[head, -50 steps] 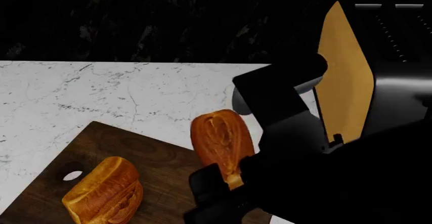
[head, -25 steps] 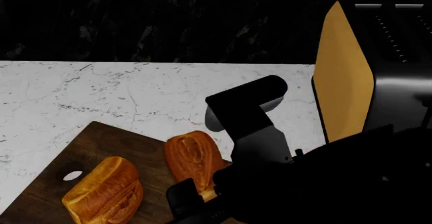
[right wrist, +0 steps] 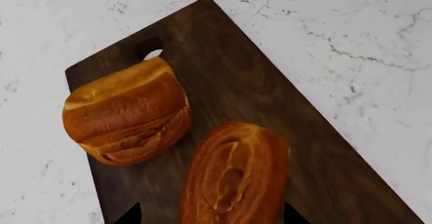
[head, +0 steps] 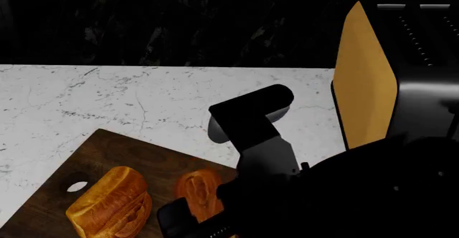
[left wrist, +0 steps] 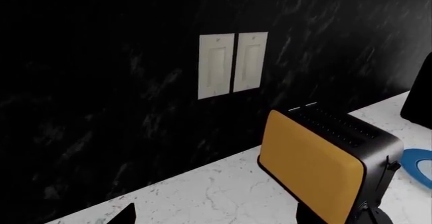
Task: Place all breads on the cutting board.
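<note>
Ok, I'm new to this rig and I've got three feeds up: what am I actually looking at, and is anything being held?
It is a simulated two-armed robot at a marble counter. The head view looks down from its head; the black bulk there is its right arm. The right wrist view looks down past the right claw, whose dark tips flank one bread over the dark cutting board. It seems let go, but contact is cut off by the picture's edge. The other bread lies on the board beside the hole. The left wrist view faces the black wall, showing a yellow toaster and a blue-rimmed plate; the left claw seems to hold nothing.
</note>
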